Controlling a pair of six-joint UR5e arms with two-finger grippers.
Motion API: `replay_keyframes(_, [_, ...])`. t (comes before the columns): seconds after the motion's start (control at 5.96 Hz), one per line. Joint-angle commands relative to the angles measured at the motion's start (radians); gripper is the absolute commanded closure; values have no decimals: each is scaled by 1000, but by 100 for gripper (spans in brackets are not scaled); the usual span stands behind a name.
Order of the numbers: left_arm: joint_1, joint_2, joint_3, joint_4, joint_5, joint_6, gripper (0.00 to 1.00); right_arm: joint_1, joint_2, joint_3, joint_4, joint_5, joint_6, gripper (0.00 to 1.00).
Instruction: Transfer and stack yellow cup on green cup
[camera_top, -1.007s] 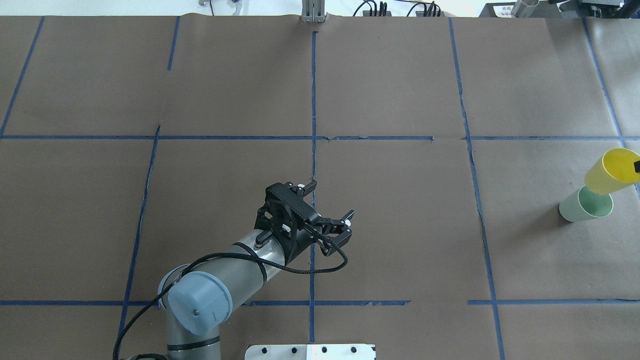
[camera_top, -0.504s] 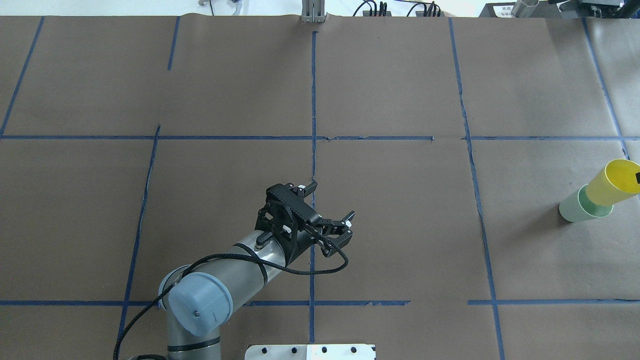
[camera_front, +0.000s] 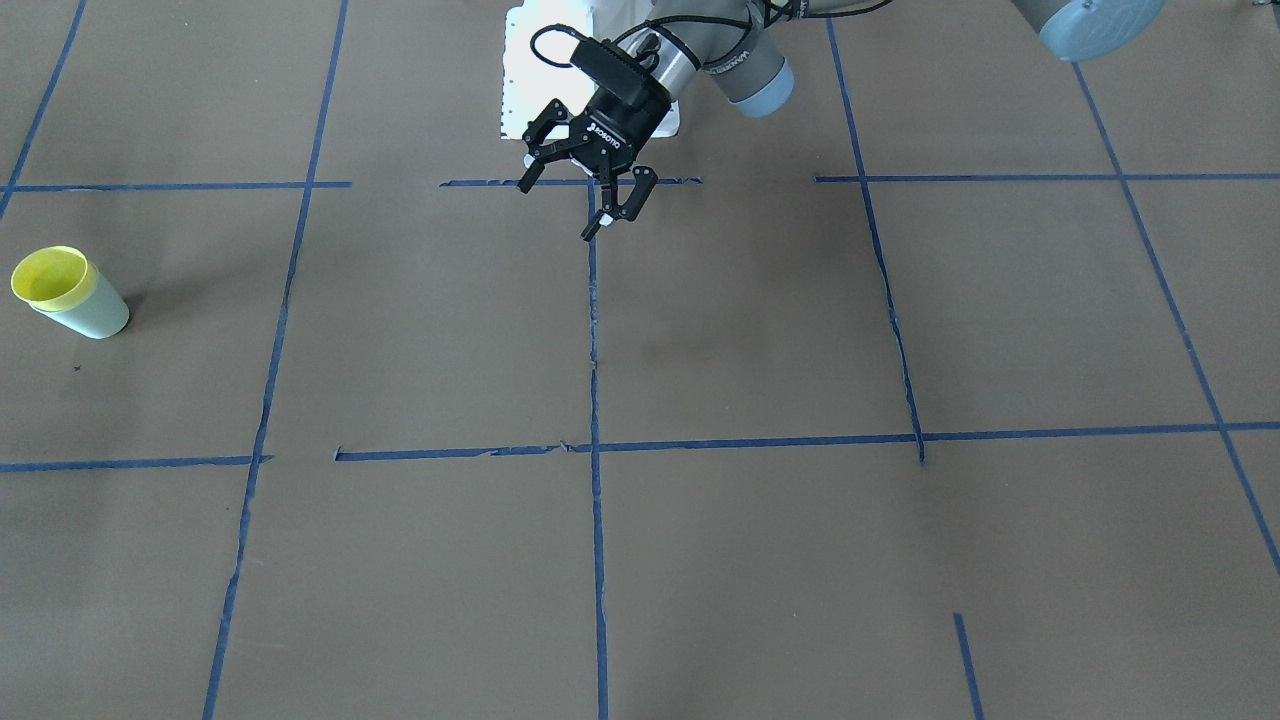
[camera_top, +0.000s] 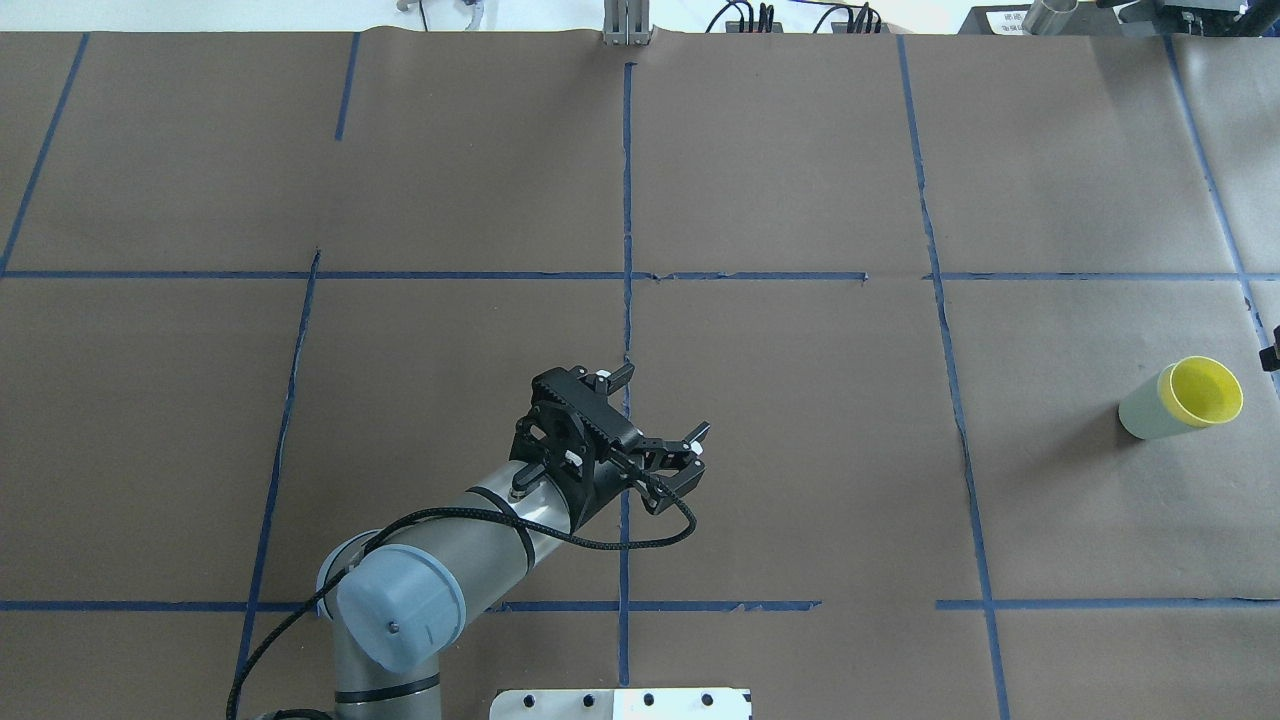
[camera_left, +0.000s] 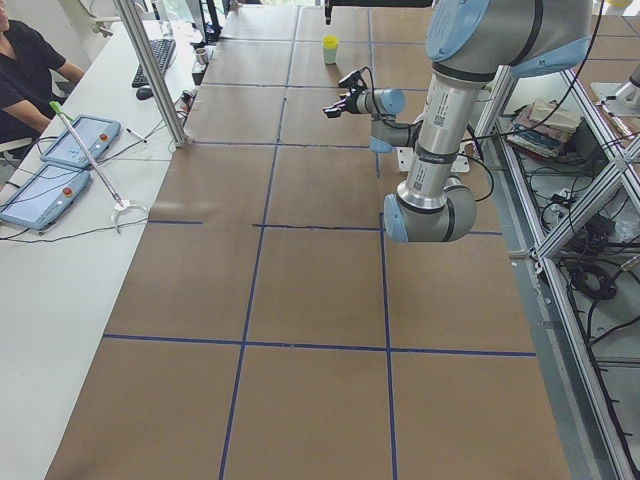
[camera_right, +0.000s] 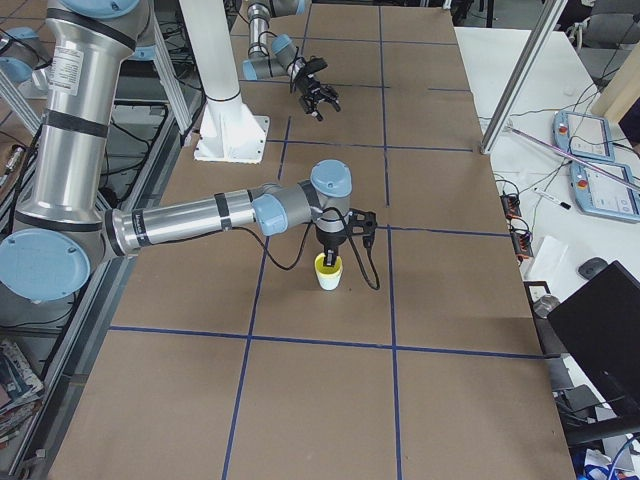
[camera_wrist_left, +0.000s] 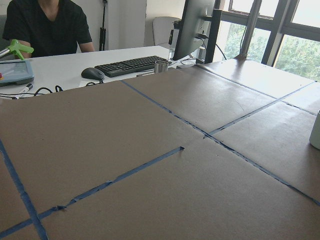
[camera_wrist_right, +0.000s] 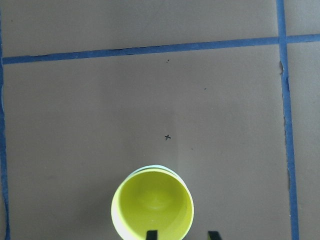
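Observation:
The yellow cup sits nested inside the green cup at the table's far right. Only the green cup's lower wall shows. The pair also shows in the front view, yellow in green, and in the right side view. In the right wrist view the yellow cup is straight below. My right gripper is open just above the rim, one fingertip over the cup's inside, the other outside. My left gripper is open and empty above the table's middle.
Brown paper with blue tape lines covers the table. A white base plate lies at the near edge. A metal post stands at the far edge. An operator's desk with keyboard lies beyond it.
The yellow cup, held tilted above the green cup, has come down and now sits nested in it. My right gripper has let go of it. The left arm has not moved.

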Motion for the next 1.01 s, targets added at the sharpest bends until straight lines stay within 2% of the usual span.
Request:
replay_keyframes(0.0, [0,-12,-1,2,-3,-2,0,0,-6,-2,0,7,-5,0])
replay_keyframes(0.17, [-2,-40,-12,18,-5,-6,0,-2,2,-2,1,5,-2,0])
replay_keyframes(0.34, [-12,-38,-15,122,-6,-15,0,-2,23,-5,1,0,-2,0])
replay_keyframes(0.5, [-64,-40,-29,228,-20,-179,0,-2,63,-13,1,-1,-2,0])
replay_keyframes(0.67, [-139,-37,-32,283,-176,-257,0,0,100,-12,1,-3,-2,0])
replay_keyframes(0.84, [-253,1,-31,288,-445,-328,0,26,128,-11,3,-6,-2,0])
